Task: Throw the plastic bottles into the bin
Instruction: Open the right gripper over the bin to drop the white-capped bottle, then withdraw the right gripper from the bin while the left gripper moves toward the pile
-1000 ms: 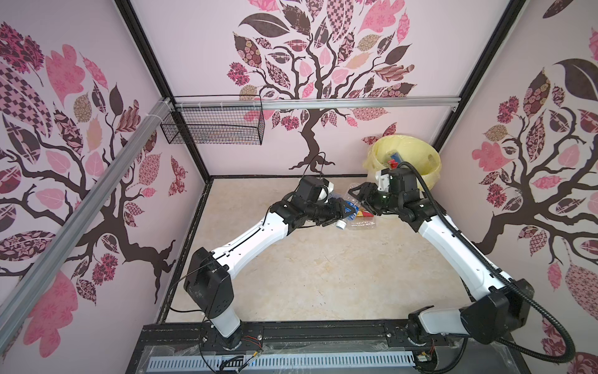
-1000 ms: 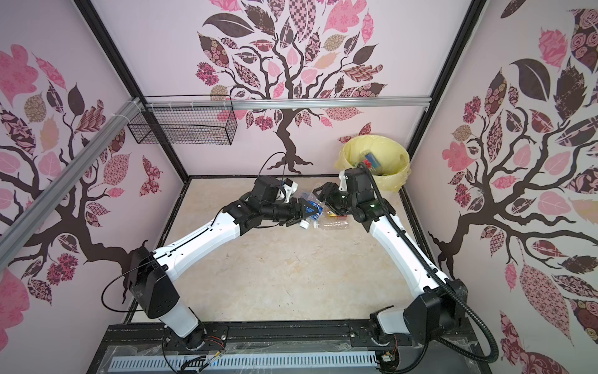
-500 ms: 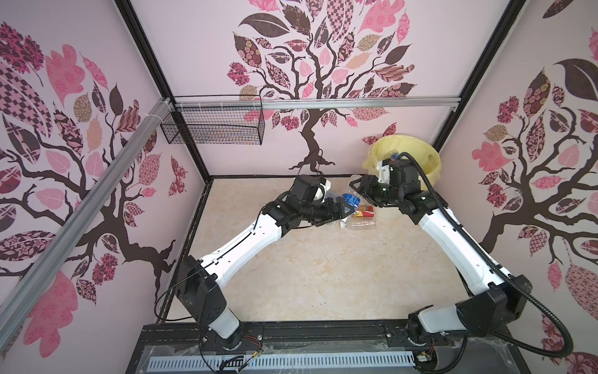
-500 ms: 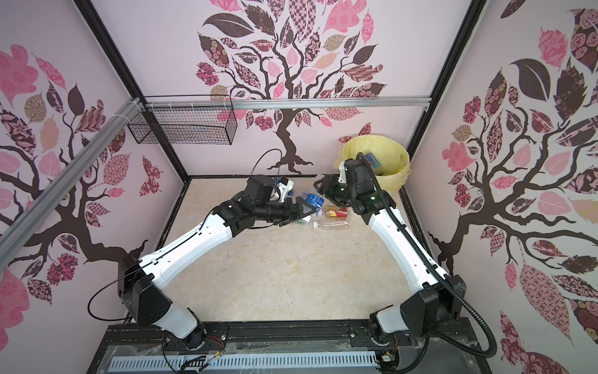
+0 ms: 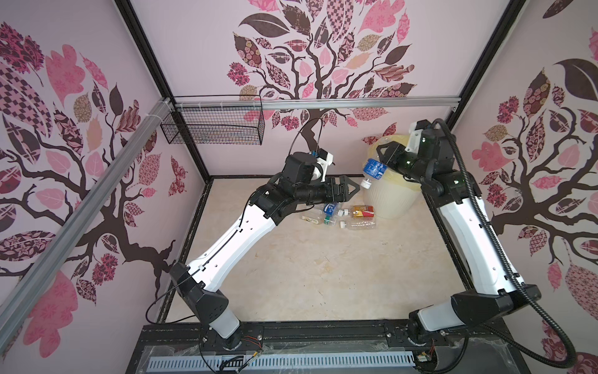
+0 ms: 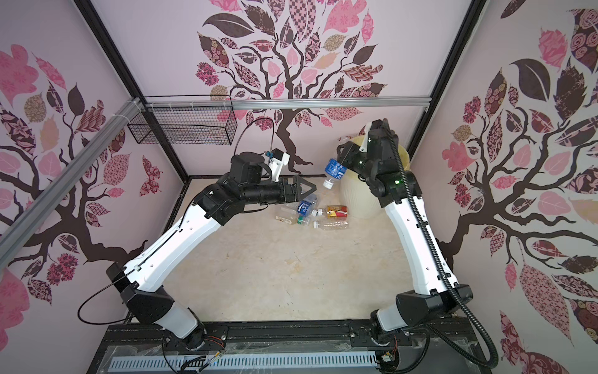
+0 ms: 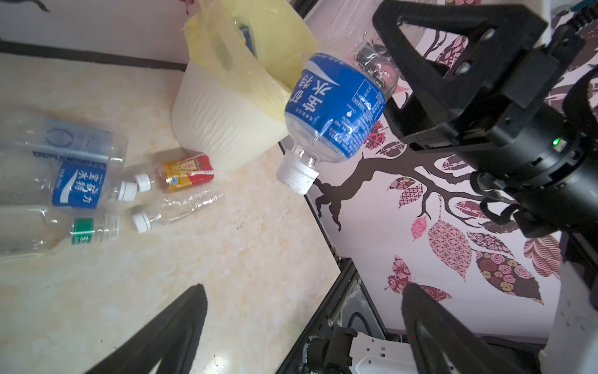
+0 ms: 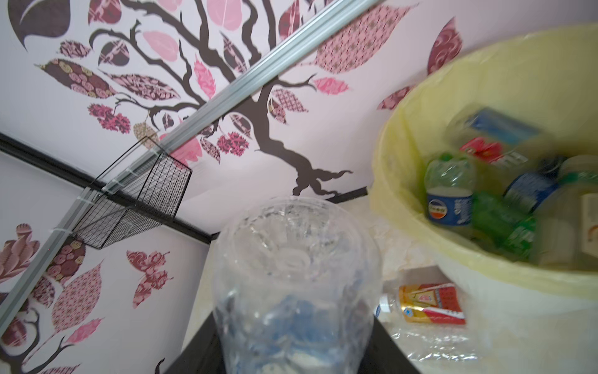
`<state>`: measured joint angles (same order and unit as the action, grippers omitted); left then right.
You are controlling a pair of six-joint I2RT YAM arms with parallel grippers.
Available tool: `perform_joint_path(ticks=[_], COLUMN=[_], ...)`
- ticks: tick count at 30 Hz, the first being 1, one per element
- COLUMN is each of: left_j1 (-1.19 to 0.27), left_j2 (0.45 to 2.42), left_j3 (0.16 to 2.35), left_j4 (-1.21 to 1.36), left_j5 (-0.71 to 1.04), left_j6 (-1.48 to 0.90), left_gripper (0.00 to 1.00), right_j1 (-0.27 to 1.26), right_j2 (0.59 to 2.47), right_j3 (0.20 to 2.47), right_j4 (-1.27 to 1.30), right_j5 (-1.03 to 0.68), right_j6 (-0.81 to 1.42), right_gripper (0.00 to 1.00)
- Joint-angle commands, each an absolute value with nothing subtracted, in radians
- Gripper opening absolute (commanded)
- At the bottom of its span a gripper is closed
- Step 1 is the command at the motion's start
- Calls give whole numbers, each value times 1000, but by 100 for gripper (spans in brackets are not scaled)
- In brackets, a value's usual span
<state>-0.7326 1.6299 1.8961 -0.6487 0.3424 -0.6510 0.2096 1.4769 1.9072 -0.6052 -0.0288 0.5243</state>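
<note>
My right gripper (image 5: pixel 385 156) is shut on the base end of a clear plastic bottle (image 5: pixel 373 170) with a blue label and a white cap. The bottle hangs cap down in the air, just left of the bin (image 5: pixel 390 199), a white ribbed tub with a pale yellow liner. In the right wrist view the bottle's clear base (image 8: pixel 291 275) fills the space between my jaws. My left gripper (image 5: pixel 352 187) is open and empty, level, a little below and left of the hanging cap. Several bottles lie on the floor beside the bin, one blue-labelled (image 5: pixel 330 209) and one red-gold (image 5: pixel 363 212).
Several bottles, green and blue-labelled (image 8: pixel 449 191), lie inside the bin liner (image 8: pixel 404 155). On the back wall at the left hangs a black wire basket (image 5: pixel 213 129) under an aluminium rail. A black frame edges the floor (image 5: pixel 291 275), and patterned walls stand close on three sides.
My left gripper has opened and let go of the blue-labelled bottle. The right gripper has taken hold of it and lifted it up toward the bin's rim.
</note>
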Motion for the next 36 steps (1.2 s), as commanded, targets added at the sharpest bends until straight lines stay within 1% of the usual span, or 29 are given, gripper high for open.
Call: perform_joint_path(ticks=[1, 8, 15, 18, 22, 23, 26, 28, 29, 31, 36], left_j1=[-749, -768, -776, -772, -771, -769, -760, -753, -752, -746, -744], left_j2=[1662, 1691, 1700, 1705, 1704, 1702, 1696, 1688, 1684, 1676, 1662], left_j3=[1974, 2055, 2078, 2061, 2047, 2041, 2022, 2003, 1993, 1968, 1912], left_j4=[-683, -613, -630, -632, -632, -633, -636, -632, -630, -625, -608], left_j5=[284, 226, 174, 173, 176, 176, 179, 184, 188, 189, 191], left_j6=[-581, -608, -583, -584, -591, -592, -598, -604, -606, -610, -624], left_gripper=[97, 97, 97, 97, 97, 97, 97, 97, 97, 97, 97], right_j1=[164, 137, 136, 123, 84, 74, 61, 46, 40, 39, 39], right_j2=[1505, 1526, 1547, 1603, 1737, 1791, 1955, 2026, 2043, 2030, 1928], right_j3=[1995, 2122, 2204, 2209, 2223, 2266, 2463, 2579, 2627, 2624, 2468], right_j4=[-608, -531, -405, -382, -425, -472, -654, -738, -764, -751, -656], right_j5=[85, 253, 339, 355, 357, 353, 393, 394, 383, 371, 348], right_j6=[436, 310, 217, 198, 254, 274, 302, 317, 329, 328, 330], right_gripper=[50, 51, 52, 53, 54, 58, 82, 96, 99, 100, 99])
